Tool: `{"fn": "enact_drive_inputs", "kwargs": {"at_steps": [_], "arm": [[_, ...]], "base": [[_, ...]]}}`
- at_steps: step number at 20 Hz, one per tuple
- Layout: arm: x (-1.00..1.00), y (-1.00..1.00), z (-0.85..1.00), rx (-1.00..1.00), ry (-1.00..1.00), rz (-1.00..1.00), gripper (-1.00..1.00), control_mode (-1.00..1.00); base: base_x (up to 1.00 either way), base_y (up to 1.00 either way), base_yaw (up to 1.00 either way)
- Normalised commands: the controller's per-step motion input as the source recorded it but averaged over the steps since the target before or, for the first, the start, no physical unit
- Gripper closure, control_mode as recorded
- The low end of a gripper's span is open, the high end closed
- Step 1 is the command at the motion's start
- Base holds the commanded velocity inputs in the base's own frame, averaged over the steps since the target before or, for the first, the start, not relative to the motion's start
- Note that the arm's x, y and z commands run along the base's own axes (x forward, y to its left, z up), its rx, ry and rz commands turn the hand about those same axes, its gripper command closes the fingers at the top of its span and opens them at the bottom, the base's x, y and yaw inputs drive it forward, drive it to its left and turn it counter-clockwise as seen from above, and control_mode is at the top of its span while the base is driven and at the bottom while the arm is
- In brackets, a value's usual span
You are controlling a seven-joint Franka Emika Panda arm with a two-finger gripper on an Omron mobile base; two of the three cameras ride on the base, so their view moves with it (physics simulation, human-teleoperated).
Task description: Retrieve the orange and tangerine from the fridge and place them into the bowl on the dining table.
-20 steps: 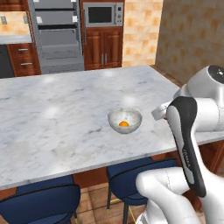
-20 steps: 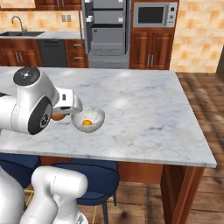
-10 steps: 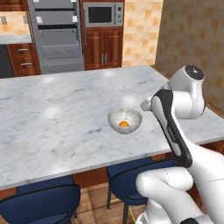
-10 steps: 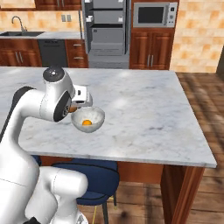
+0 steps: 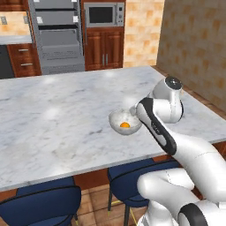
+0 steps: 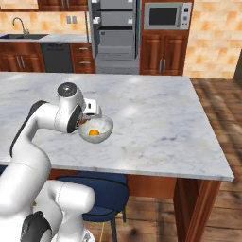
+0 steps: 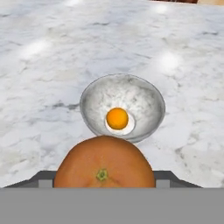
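Observation:
The small marbled bowl (image 7: 122, 107) stands on the dining table (image 7: 39, 78), and a little tangerine (image 7: 117, 118) lies in its middle. My gripper (image 7: 104, 176) is shut on the larger orange (image 7: 104, 157), held just short of the bowl's near rim and slightly above it. From the right base view, the gripper (image 6: 87, 119) sits at the left rim of the bowl (image 6: 108, 125), with the tangerine (image 6: 94, 133) inside and a sliver of the orange (image 6: 83, 122) showing. The left base view has the bowl (image 5: 115, 119) and tangerine (image 5: 125, 125) beside my forearm. The fridge is in view beyond the table.
Dark blue chairs (image 5: 42, 201) (image 6: 97, 189) are tucked under the table's near edge. Beyond the table (image 6: 156, 118) stand the open grey fridge, a microwave (image 6: 163, 15) and wooden cabinets. The table's right edge (image 6: 215, 156) drops to a wooden floor.
The arm has swung in over the table, bringing the hand and the orange from beside the bowl up to its rim. Bowl and tangerine have stayed where they were.

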Motion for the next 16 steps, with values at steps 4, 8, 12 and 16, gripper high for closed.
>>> {"fn": "enact_drive_inputs", "kwargs": {"at_steps": [4, 8, 12, 16], "arm": [[0.41, 0.14, -0.45, 0.0, 0.02, -0.02, 1.0, -1.0], [0.12, 0.0, -0.22, 0.0, 0.07, -0.12, 1.0, -1.0], [0.24, 0.0, -0.08, 0.0, 0.02, -0.13, 1.0, -1.0], [0.51, 0.01, -0.08, 0.0, 0.0, -0.05, 1.0, -1.0]], "base": [[0.0, 0.0, 0.0], [0.0, 0.0, 0.0], [0.0, 0.0, 0.0], [0.0, 0.0, 0.0]]}}
